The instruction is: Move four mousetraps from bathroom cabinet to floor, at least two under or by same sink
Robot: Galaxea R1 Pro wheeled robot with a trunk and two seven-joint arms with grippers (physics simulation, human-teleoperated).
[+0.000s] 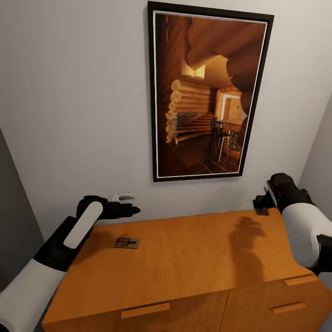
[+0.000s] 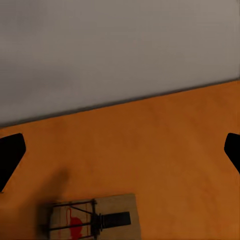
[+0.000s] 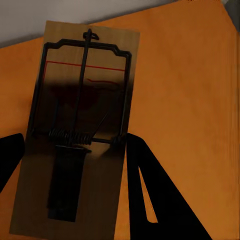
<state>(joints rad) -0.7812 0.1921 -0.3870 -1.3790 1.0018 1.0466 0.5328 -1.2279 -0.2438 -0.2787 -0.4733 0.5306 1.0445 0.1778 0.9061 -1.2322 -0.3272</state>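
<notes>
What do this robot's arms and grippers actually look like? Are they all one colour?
No, two colours. Each arm is a smooth white rounded shell that turns into black jointed sections near the wrist. The left arm has a long white panel on its black forearm, ending in a black left gripper. The right gripper is black too, with flat, dark fingers.

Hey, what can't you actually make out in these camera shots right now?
- Right gripper, head view: its own arm covers the fingers, so the grip is unreadable.
- Mousetrap, right wrist view: near end cut off by the edge.
- Second mousetrap, left wrist view: cut off by the edge.
- Cabinet: drawer contents hidden behind closed fronts.
</notes>
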